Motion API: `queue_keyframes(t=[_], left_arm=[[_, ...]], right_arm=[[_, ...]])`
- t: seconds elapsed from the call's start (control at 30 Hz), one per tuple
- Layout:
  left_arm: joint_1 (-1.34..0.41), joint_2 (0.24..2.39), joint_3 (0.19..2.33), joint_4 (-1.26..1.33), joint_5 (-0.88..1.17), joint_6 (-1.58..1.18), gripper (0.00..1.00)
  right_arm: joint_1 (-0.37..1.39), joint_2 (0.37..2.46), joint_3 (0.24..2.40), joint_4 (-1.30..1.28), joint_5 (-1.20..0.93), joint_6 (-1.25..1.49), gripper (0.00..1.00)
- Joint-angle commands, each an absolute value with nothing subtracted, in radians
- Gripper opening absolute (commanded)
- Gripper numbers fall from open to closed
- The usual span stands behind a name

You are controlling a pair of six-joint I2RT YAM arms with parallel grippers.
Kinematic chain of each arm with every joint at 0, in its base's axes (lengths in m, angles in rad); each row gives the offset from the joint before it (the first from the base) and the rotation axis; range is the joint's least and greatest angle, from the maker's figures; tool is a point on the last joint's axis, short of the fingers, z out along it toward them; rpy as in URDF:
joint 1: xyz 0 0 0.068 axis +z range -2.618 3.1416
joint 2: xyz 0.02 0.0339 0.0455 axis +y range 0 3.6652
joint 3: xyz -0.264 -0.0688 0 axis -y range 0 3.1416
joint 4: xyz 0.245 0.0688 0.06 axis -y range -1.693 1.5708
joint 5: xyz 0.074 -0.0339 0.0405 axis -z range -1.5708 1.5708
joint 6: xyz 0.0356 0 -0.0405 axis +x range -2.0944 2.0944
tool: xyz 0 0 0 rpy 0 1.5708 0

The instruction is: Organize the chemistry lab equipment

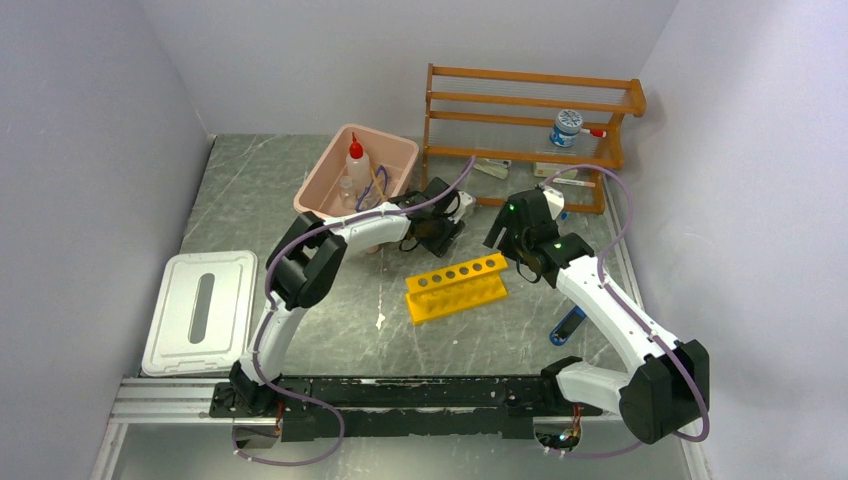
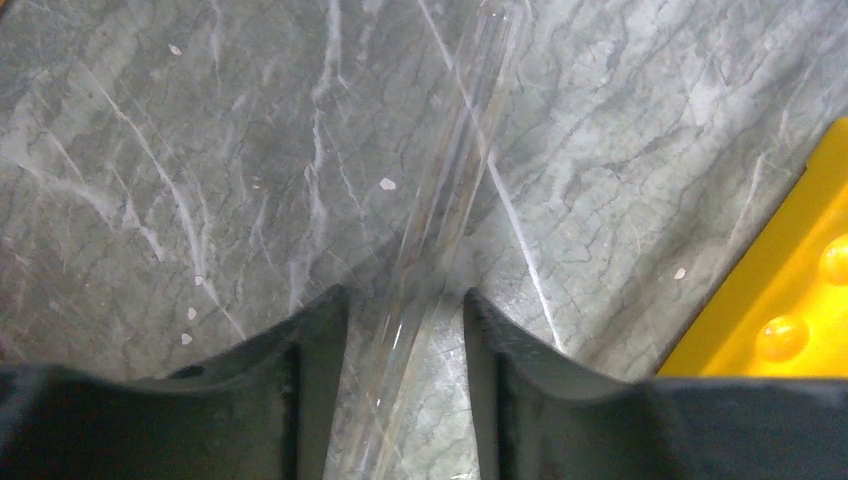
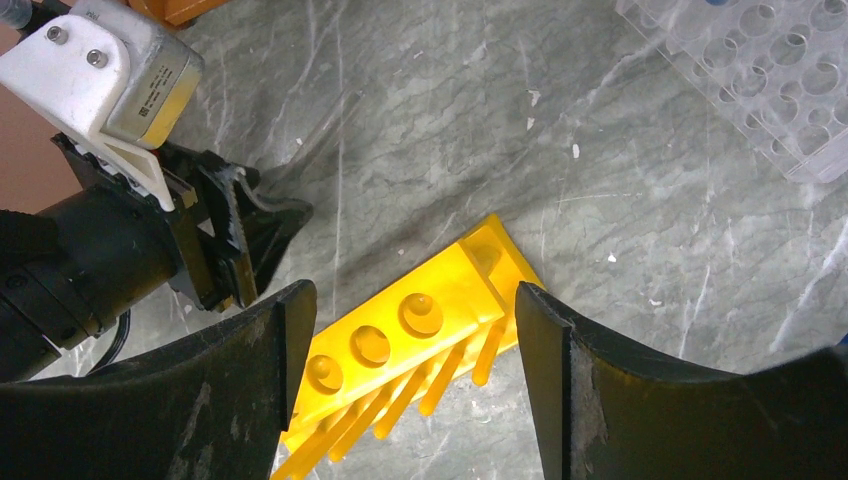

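Note:
A clear glass tube (image 2: 462,165) lies flat on the marble table and runs between the fingers of my left gripper (image 2: 405,292). Those jaws stand apart, with the tube nearer the left finger (image 2: 310,340) and a gap on the right side. In the top view the left gripper (image 1: 441,226) is low behind the yellow holed rack (image 1: 457,286). My right gripper (image 3: 412,290) hangs open over the rack's far end (image 3: 440,305), touching nothing. The red-capped squeeze bottle (image 1: 357,163) stands in the pink tub (image 1: 330,165).
A white lid (image 1: 200,312) lies at the front left. The wooden shelf rack (image 1: 530,105) stands at the back right with a small bottle (image 1: 568,128) on it. A clear plastic tube rack (image 3: 770,70) lies beside it. A blue item (image 1: 568,325) lies by the right arm.

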State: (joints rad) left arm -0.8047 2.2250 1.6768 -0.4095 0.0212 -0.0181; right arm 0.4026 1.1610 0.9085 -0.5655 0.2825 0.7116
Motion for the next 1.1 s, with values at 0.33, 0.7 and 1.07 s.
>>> queue_keyframes(t=[0.33, 0.7, 1.07], left_arm=[[-0.805, 2.177, 1.723, -0.515, 0.090, -0.027, 0.07], [-0.804, 1.974, 1.707, -0.522, 0.150, -0.100, 0.07], [-0.804, 1.807, 1.595, -0.499, 0.304, -0.195, 0.05]], right_arm=[[0.391, 1.143, 0.937, -0.548, 0.261, 0.741, 0.74], [0.382, 1.129, 0.961, -0.491, 0.148, 0.775, 0.74], [0.374, 1.145, 1.022, -0.401, -0.015, 0.842, 0.75]])
